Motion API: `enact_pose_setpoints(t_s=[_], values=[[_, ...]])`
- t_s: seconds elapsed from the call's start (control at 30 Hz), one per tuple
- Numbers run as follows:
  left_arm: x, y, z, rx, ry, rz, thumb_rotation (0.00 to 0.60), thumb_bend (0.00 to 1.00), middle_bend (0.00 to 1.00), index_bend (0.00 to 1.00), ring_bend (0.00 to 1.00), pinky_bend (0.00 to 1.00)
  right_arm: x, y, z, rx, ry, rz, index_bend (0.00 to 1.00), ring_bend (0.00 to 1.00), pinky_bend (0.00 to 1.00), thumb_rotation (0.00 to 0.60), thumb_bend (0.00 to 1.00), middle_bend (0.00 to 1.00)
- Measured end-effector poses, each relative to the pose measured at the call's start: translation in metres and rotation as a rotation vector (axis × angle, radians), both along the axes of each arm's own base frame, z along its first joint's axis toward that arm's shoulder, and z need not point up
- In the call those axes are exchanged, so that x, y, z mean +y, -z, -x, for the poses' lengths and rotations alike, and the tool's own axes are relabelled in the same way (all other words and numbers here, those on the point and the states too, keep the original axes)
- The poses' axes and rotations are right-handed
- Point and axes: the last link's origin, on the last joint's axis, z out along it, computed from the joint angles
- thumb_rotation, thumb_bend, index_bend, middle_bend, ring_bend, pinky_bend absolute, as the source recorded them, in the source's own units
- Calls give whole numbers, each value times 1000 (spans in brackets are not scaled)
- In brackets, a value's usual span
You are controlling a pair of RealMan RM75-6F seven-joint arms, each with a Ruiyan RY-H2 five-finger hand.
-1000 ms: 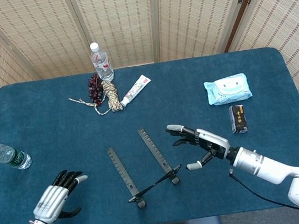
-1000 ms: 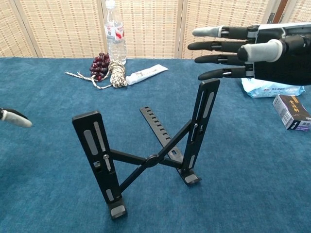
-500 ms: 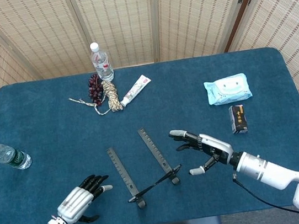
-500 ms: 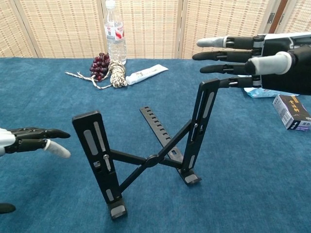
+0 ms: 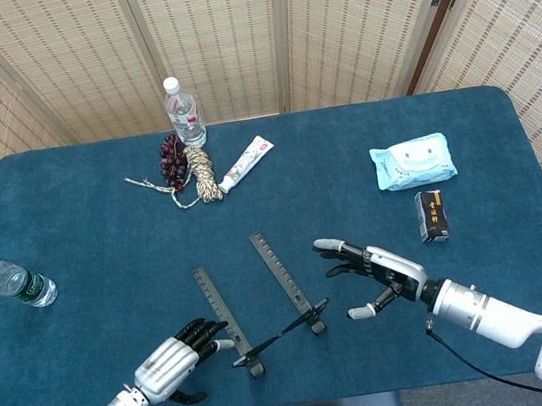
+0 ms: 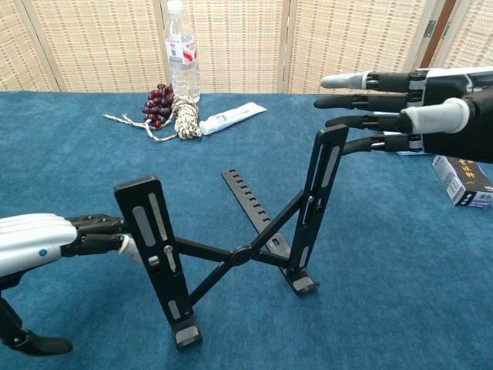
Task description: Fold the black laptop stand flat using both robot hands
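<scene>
The black laptop stand [image 5: 265, 305] stands unfolded on the blue table, its crossed struts [image 6: 239, 254] joining two upright arms. My left hand [image 5: 176, 356] lies low at the front left, open and holding nothing. Its fingers [image 6: 96, 235] stretch up to the stand's left upright [image 6: 150, 231], and I cannot tell whether they touch it. My right hand [image 5: 377, 274] hovers open at the stand's right side with fingers spread. Its lowest finger [image 6: 377, 142] sits right by the top of the right upright [image 6: 327, 166].
At the back stand a water bottle [image 5: 185, 112], grapes [image 5: 173, 161], a rope coil [image 5: 206, 175] and a white tube [image 5: 245, 163]. A wipes pack [image 5: 413, 163] and a small dark box [image 5: 433, 215] lie right. Another bottle [image 5: 10, 283] stands at the left edge.
My left hand has travelled right along the front edge until its fingers reach the stand's left upright. The right hand has shifted slightly rightward. The stand has not moved.
</scene>
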Motion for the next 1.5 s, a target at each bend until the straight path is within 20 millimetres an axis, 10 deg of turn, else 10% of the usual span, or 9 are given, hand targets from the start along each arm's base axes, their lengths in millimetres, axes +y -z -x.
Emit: enact_pose_setpoints(t_s=[1.03, 1.5], values=[[-4, 22, -11, -12, 15, 84, 600, 174, 17, 161, 0, 0, 5, -3, 13, 12, 26, 9, 0, 6, 170, 600, 0, 52], [7, -22, 12, -28, -118, -113, 600, 173, 15, 159, 0, 0, -8, -7, 1, 229, -81, 56, 0, 0, 163, 600, 13, 0]])
